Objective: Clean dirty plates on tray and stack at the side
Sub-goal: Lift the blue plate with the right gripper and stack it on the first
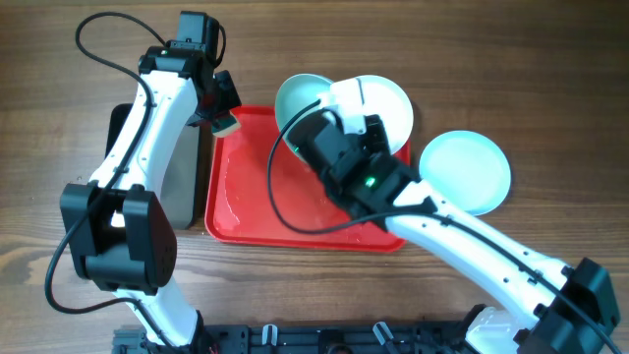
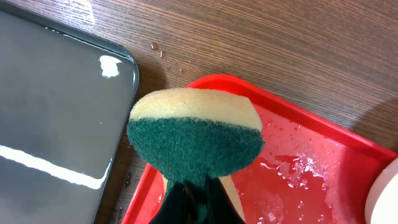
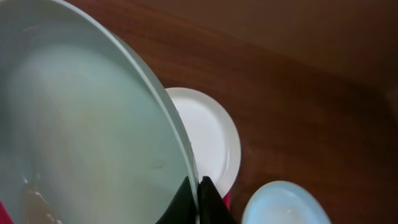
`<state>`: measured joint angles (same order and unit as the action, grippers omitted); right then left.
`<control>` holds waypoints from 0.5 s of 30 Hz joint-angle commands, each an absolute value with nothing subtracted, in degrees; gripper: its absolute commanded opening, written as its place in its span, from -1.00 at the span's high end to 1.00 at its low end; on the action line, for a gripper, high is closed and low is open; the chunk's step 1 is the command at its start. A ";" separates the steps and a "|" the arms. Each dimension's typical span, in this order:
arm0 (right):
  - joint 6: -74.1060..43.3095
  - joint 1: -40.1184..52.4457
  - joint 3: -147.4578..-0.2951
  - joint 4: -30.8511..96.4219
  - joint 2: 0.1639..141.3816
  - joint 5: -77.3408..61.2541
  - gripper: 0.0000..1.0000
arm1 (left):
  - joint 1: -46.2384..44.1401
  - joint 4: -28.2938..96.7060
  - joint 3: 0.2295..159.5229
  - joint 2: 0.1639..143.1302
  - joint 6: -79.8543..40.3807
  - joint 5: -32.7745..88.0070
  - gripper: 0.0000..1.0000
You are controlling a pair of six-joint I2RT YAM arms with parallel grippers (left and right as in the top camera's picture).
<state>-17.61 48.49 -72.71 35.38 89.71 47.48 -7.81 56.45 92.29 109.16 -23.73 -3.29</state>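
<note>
Underneath everything, a brown wooden table (image 1: 491, 59) with a plain straight grain fills the view; nothing of the room beyond it shows. At its middle lies the red tray (image 1: 257, 211), glossy plastic with rounded corners and a raised rim, its floor wet with beads and smears of water. Just beside its left edge sits a black metal tray (image 2: 56, 106), smooth and reflective. The left gripper (image 2: 196, 202) is clamped on a sponge (image 2: 193, 137), yellow foam faced with coarse green scouring fibre, above the red tray's far-left corner. The right gripper (image 3: 198, 200) pinches the rim of 1 mint plate (image 3: 81, 130), held tilted over the tray's far edge, its shallow bowl faintly smeared. A white plate (image 1: 385, 98) lies flat at the tray's far right corner, partly over the wood, and 1 pale blue plate (image 1: 467, 172) rests on the table to the tray's right
</note>
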 commanded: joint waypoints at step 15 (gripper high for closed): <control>7.60 59.31 -73.54 18.26 88.49 79.81 0.92 | -7.88 55.96 91.85 108.55 -24.49 -2.79 0.92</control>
<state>1.52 59.11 -72.69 19.97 89.67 74.13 -7.81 56.31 92.29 109.16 -23.70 -3.11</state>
